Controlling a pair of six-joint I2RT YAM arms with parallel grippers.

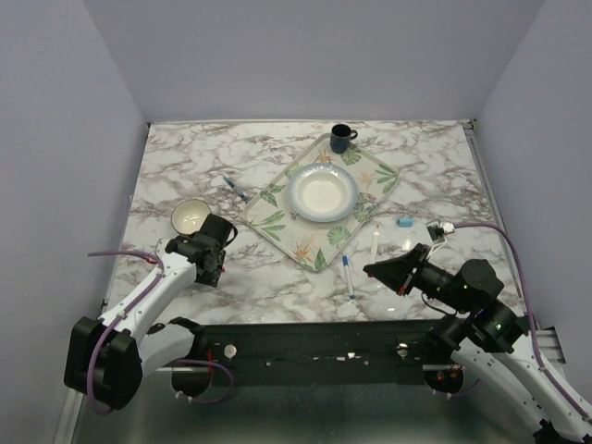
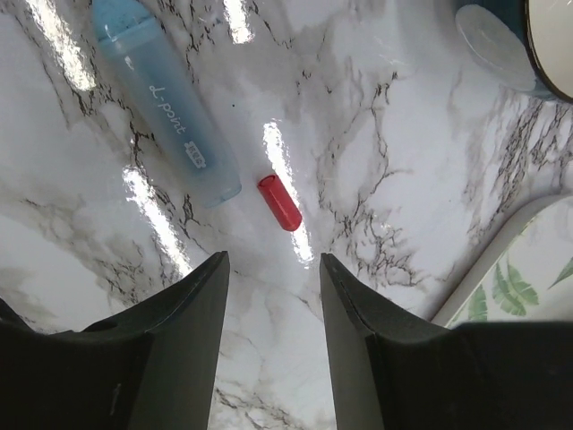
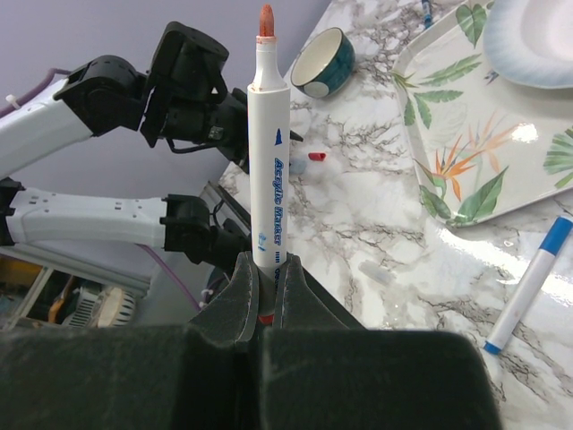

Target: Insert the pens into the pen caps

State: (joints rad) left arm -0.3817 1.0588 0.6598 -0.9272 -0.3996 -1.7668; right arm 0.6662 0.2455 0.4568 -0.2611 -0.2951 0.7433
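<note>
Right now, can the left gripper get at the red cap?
Probably yes: the open left gripper hangs just short of the red cap, nothing between; the blue marker lies beside it, apart.

Left wrist view: the light-blue marker (image 2: 166,98), well left of the tray (image 2: 501,260), runs off the top edge. The tray is cut by the right edge, the bowl (image 2: 497,45) beyond it by the top corner. Right wrist view: the red-tipped marker's (image 3: 269,161) lower end is buried between the right hand's (image 3: 267,296) fingers. From above, the red cap (image 2: 280,202), left of the tray by the left hand (image 1: 213,270), cannot be made out.
</note>
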